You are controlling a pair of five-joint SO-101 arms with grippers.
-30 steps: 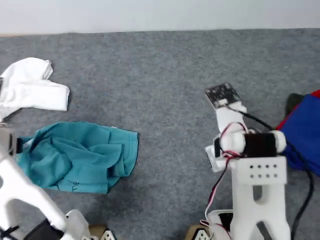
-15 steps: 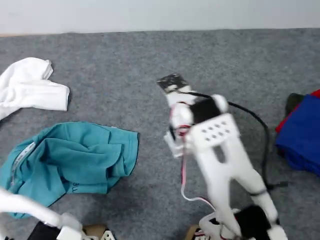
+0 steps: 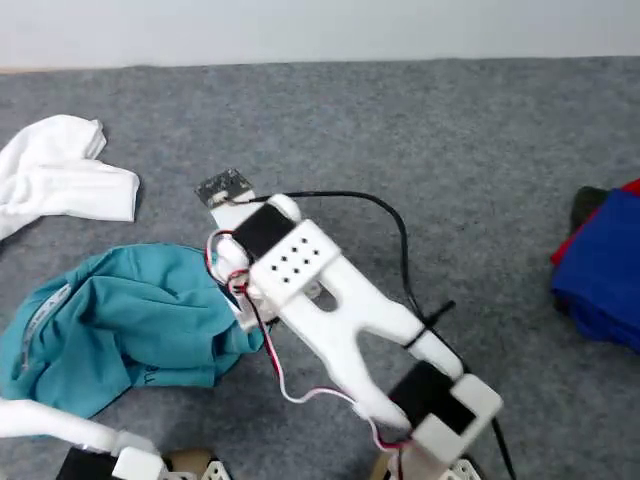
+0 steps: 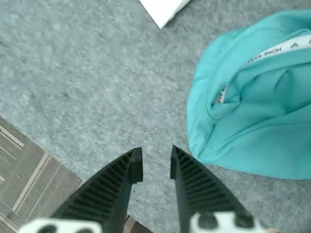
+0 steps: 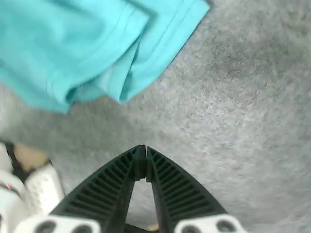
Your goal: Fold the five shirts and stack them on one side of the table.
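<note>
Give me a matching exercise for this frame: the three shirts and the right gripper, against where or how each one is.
Things:
1 white shirt
2 teal shirt
3 blue shirt
4 right gripper

Place or state:
A shut, holding nothing
B on the right side
C far left, bunched
D near left, crumpled

Pairs: 1-C, 2-D, 3-B, 4-A

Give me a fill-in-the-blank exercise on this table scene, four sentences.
1. The right gripper, beside the teal shirt, has its jaws ____.
2. The left gripper has its jaws ____.
3. The upper-left shirt in the high view is ____.
4. The right-edge shirt in that view is mainly ____.
Missing words: shut; open; white; blue.
</note>
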